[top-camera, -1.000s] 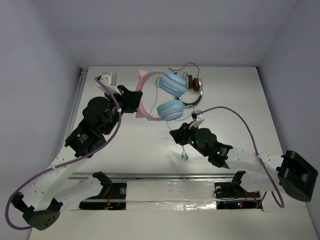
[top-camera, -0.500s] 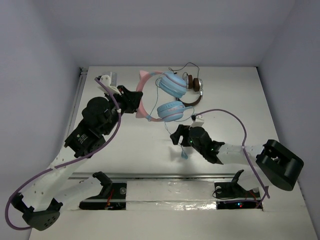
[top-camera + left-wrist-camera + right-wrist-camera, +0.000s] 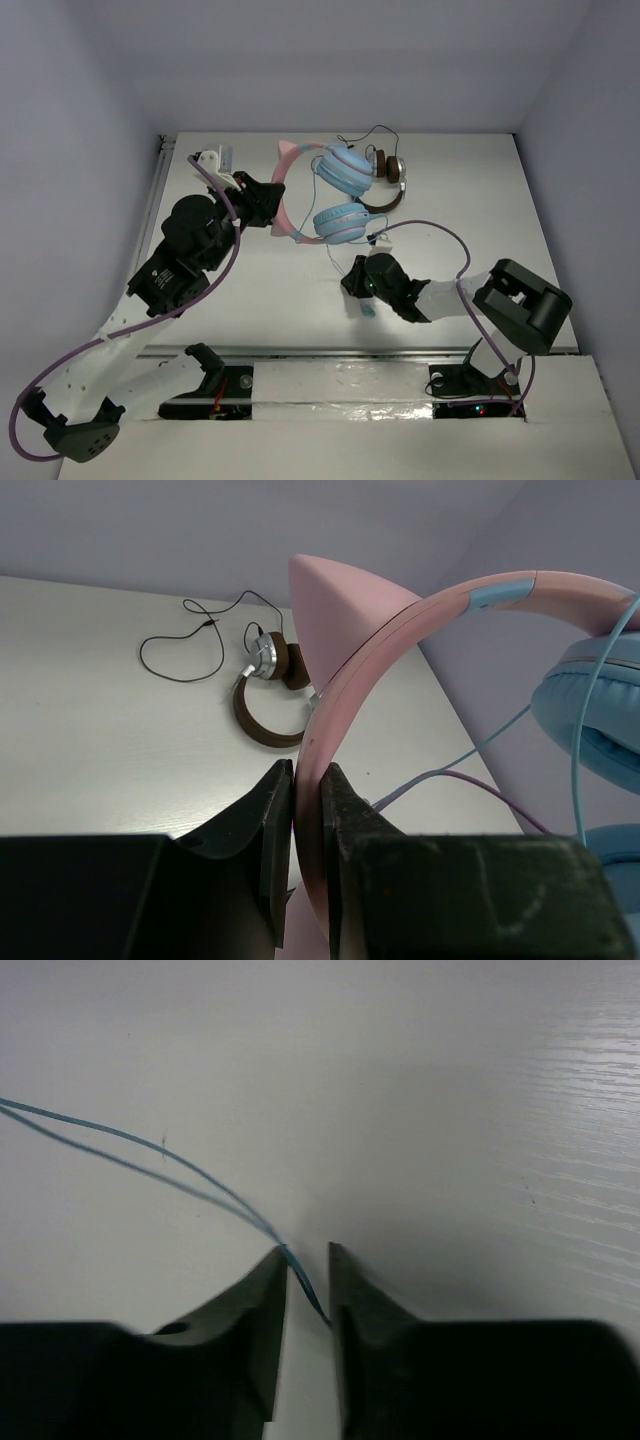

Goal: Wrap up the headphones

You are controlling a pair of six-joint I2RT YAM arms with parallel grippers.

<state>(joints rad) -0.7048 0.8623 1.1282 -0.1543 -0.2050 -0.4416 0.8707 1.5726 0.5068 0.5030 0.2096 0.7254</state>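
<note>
— What has the left end effector [image 3: 307,780] got?
— It's clamped tight on the pink headband [image 3: 400,620] of the headphones [image 3: 340,170], close to one cat ear, with a finger on each side of the band.
— And the right end effector [image 3: 308,1260]?
— Its jaws are parted by only a narrow gap, tips low over the surface [image 3: 450,1110]. The thin blue cable [image 3: 150,1165] runs in between them and brushes one finger. The gap is wider than the cable, so I wouldn't call it pinched.
— How do the arms sit?
— The left arm [image 3: 185,250] reaches up the left side, wrist angled toward the band. The right arm [image 3: 450,300] is folded, elbow out to the right, forearm lying low and pointing left.
— Where are the headphones?
— Held up in the air by the left gripper, well above the surface, blue ear cups [image 3: 338,220] toward the right arm, just beside the brown-and-silver headphones [image 3: 392,185].
</note>
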